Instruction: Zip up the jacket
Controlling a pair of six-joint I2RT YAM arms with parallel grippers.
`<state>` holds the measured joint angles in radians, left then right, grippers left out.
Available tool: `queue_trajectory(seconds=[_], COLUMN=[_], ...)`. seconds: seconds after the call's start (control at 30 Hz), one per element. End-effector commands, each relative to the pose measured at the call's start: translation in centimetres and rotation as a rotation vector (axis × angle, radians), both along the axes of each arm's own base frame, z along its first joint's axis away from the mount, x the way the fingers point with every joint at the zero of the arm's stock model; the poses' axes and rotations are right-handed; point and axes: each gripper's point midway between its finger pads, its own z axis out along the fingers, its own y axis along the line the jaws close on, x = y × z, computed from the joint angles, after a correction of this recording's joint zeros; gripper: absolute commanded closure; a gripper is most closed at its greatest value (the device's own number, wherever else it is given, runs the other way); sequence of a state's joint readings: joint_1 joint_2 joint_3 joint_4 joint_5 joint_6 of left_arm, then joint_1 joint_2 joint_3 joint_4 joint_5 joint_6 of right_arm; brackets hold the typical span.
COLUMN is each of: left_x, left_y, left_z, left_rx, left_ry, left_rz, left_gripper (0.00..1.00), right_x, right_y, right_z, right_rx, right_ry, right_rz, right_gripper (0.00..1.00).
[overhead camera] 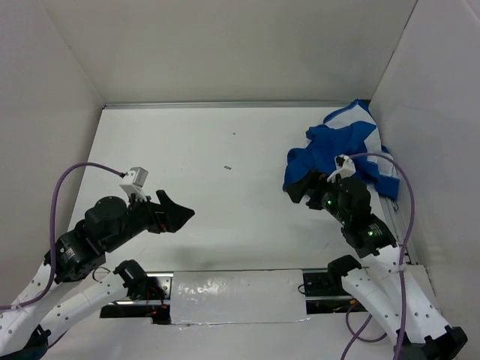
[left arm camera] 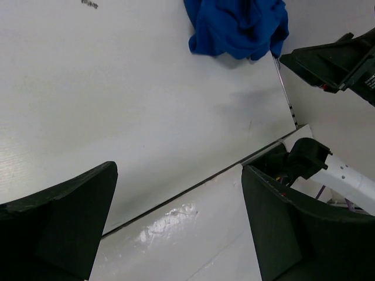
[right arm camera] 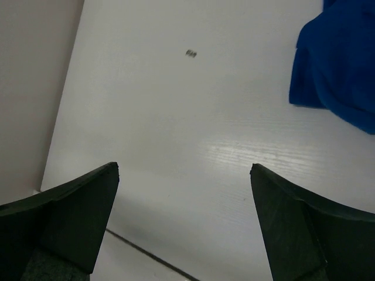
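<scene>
Closest in, one glossy white taped strip [overhead camera: 232, 296] runs along the table edge behind both pincers, between the arm bases. We see a purple cable [overhead camera: 75, 174] looping off the left arm, and more purple cable on the right arm.

The left pincer [overhead camera: 180, 211], black and two-fingered, is spread wide with nothing in it. It hangs over the bare white table [overhead camera: 187, 142] and points right. A small white block [overhead camera: 136, 178] sits just behind it on the wrist.

The right pincer [overhead camera: 304, 186], also black and two-fingered, is wide apart and empty too. Its own camera shows only bare tabletop between the fingers [right arm camera: 64, 216].

Two tiny dark specks lie on the table past the left pincer and left of the right one, the near speck [overhead camera: 227, 168] and the far speck [overhead camera: 233, 134]. Both are well apart from either pincer.

One crumpled royal-blue fabric jacket [overhead camera: 345, 142] with white lining showing lies bunched in a heap just beyond and to the right of the right pincer. From above the fingers overlap its near edge, but the wrist view puts it ahead and off to the right, not between the fingers. We cannot tell if they touch.

The jacket is well apart from the left pincer, across bare table, with the right pincer roughly in between. Its far side lies against the white right wall [overhead camera: 427, 112]. We cannot make out the zipper in the folds.

Count: two pincers, one jacket, two specks, one strip.
</scene>
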<state>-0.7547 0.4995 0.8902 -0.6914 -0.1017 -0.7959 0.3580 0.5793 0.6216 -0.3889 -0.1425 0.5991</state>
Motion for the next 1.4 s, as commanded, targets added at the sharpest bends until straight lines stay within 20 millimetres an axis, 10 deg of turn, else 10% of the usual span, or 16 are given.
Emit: queue_trajectory(seconds=[0.0, 0.33, 0.53, 0.73, 0.83, 0.87, 0.93, 1.1, 1.2, 1.37], left_x=[1.1, 4.0, 6.3, 9.5, 10.5, 10.6, 10.8, 10.1, 9.6, 8.4], left_y=[0.5, 1.9, 1.5, 0.7, 1.3, 1.3, 1.5, 1.7, 2.5, 3.5], left_z=[1.8, -1.1, -2.3, -2.6, -3.3, -3.1, -3.1, -1.9, -1.4, 0.4], left_rx=[-0.048, 0.061, 0.124, 0.090, 0.074, 0.066, 0.051, -0.020, -0.033, -0.057], left_ry=[-0.070, -0.011, 0.020, -0.003, 0.040, 0.042, 0.054, 0.073, 0.134, 0.197], left_rz=[0.068, 0.237, 0.273, 0.169, 0.158, 0.158, 0.160, 0.171, 0.213, 0.285], left_gripper=[0.01, 0.01, 0.01, 0.01, 0.01, 0.01, 0.01, 0.01, 0.01, 0.01], right_x=[2.7, 11.9, 19.3, 25.4, 27.7, 28.3, 30.2, 31.0, 27.5, 20.2], right_y=[-3.7, -14.6, -19.9, -20.5, -19.3, -18.4, -15.9, 0.0, 7.9, 12.9], right_z=[3.6, 5.4, -1.6, -8.1, -8.7, -8.2, -3.7, 10.9, 18.5, 29.4], right_rx=[-0.045, -0.226, -0.238, -0.301, -0.275, -0.262, -0.215, -0.306, -0.293, -0.132], right_ry=[-0.043, 0.159, 0.384, 0.516, 0.519, 0.501, 0.378, 0.001, -0.190, -0.532], right_rz=[-0.256, -0.755, -0.757, -0.680, -0.578, -0.535, -0.420, 0.025, 0.175, 0.296], right_gripper=[0.00, 0.00, 0.00, 0.02, 0.40, 0.68, 1.00, 1.00, 1.00, 1.00])
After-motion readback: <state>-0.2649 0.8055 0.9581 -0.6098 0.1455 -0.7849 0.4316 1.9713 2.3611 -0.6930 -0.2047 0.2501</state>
